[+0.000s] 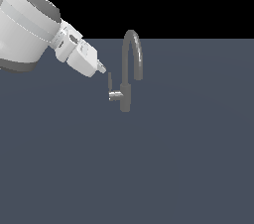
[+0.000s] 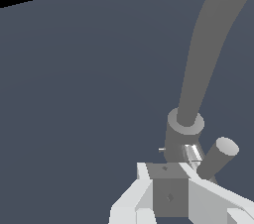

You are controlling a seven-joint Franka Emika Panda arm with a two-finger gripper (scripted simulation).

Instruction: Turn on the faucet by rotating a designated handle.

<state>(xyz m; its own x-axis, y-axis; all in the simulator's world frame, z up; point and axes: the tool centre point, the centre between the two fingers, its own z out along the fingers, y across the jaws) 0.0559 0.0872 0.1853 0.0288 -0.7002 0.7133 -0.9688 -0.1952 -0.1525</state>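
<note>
Legible text, labels, brands, numbers, signs: none found on any surface in either view.

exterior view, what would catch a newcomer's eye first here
The small grey metal faucet with its tall arched spout stands alone mid-scene on the dark blue-grey floor. From the exterior view's left, the bulky white robot arm points its end effector at the thin flat grey lever handle.

Under me spreads a plain slate-blue floor, flat, matte and evenly lit, running to a straight horizon. Above that line I see only a solid black backdrop.
</note>
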